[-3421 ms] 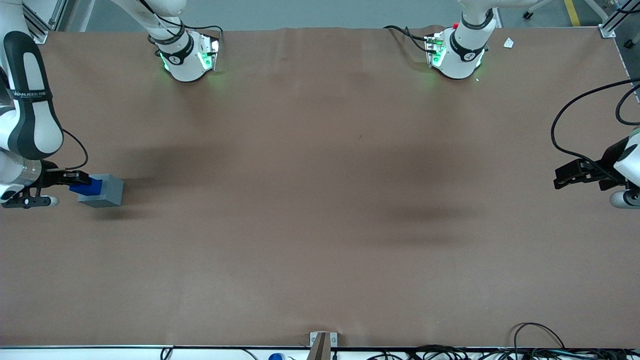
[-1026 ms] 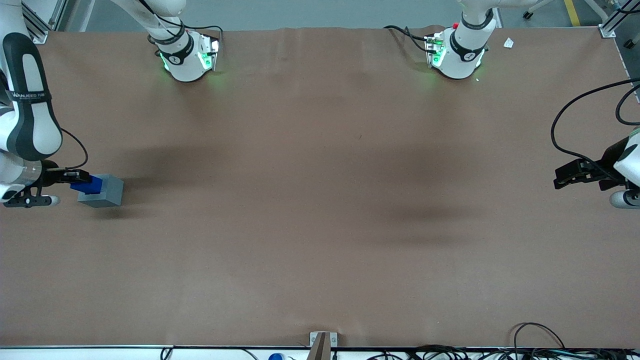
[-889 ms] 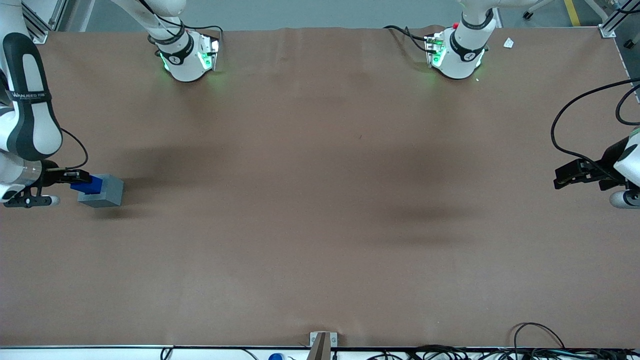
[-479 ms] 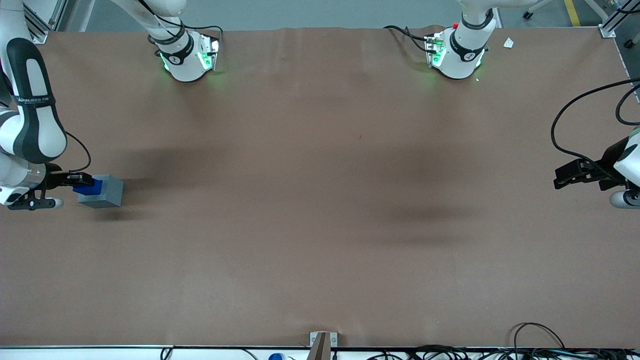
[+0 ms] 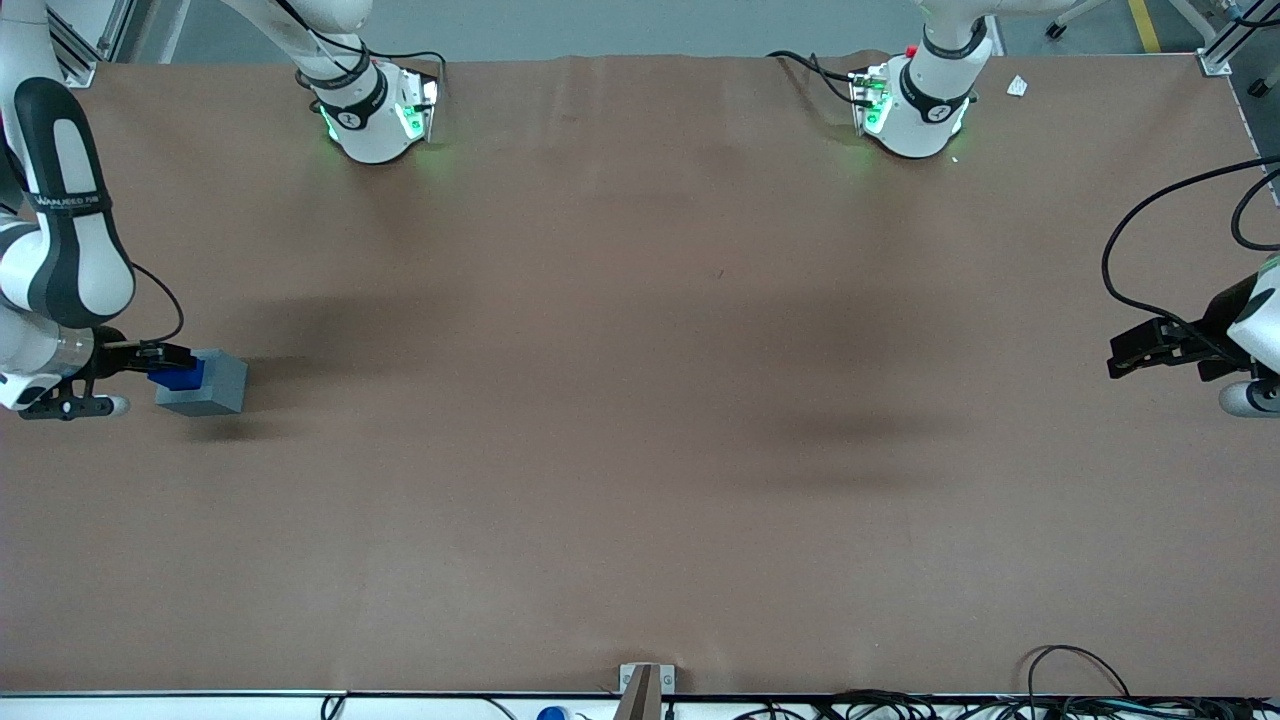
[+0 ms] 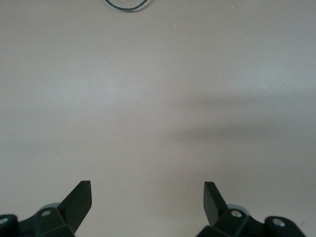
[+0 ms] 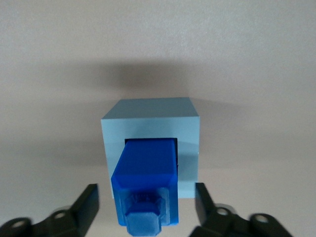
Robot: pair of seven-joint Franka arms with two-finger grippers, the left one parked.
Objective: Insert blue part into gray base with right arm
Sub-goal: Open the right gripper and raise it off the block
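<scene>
Claw (image 7: 145, 207) is open: the 2 fingers (image 7: 88, 202) stand apart on either side of the blue part (image 7: 145, 180) with visible gaps, nothing gripped. It hangs just above the part at the working arm's end of the bench (image 5: 640, 500), about midway between the near and far edges.

Blue part sits with its wide end in the recess of the base (image 7: 150, 114), stub end toward the claw. It looks tilted rather than square to the recess walls, so my read is it's only partly seated.

Base (image 5: 212, 383) rests on the bench, loose, no fixture visible.

To finish well:
- Don't drag sideways on retreat; pull straight up so the fingers clear the part.
- If seating needs a push, close the claw and press down on the stub, centred, slow.
- Off-centre force would likely jam the part or slide the base.
- Check the part sits level before calling it done.
</scene>
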